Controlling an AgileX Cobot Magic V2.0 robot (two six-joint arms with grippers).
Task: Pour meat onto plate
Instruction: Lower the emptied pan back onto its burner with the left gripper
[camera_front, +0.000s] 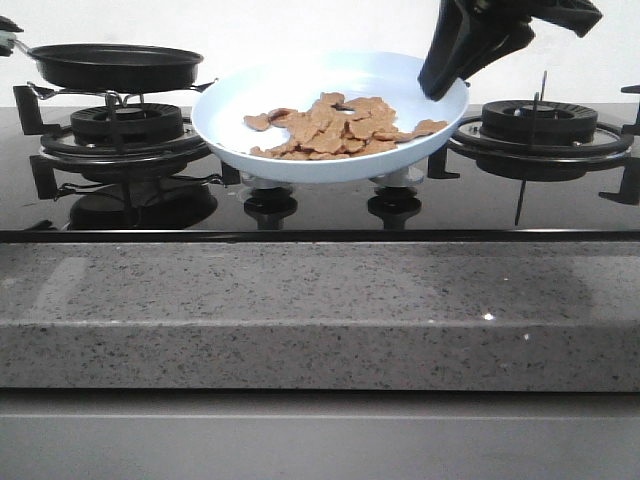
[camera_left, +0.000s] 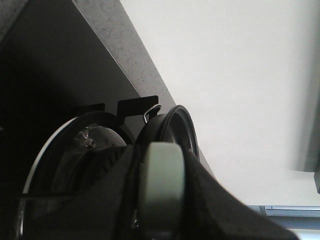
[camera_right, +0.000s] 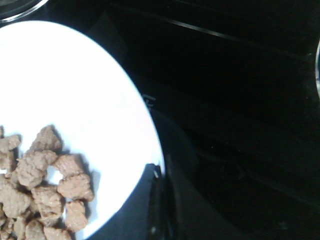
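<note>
The pale light-blue plate (camera_front: 300, 85) hangs above the middle of the hob, tilted toward the front. The meat (camera_front: 335, 125), a heap of orange-brown slices, lies on its lower half. My right gripper (camera_front: 446, 78) is shut on the plate's right rim. The right wrist view shows the plate (camera_right: 80, 90), the meat (camera_right: 45, 185) and the gripper (camera_right: 159, 197) pinching the rim. The black frying pan (camera_front: 115, 65) is held level above the left burner; its inside is hidden. In the left wrist view my left gripper (camera_left: 161, 205) is shut on the pan's pale handle (camera_left: 161, 170).
A black glass gas hob has a left burner (camera_front: 115, 125) under the pan and a right burner (camera_front: 540, 120) with raised grate prongs. Two knobs (camera_front: 270, 205) sit under the plate. A speckled grey counter edge (camera_front: 320, 310) runs along the front. A white wall stands behind.
</note>
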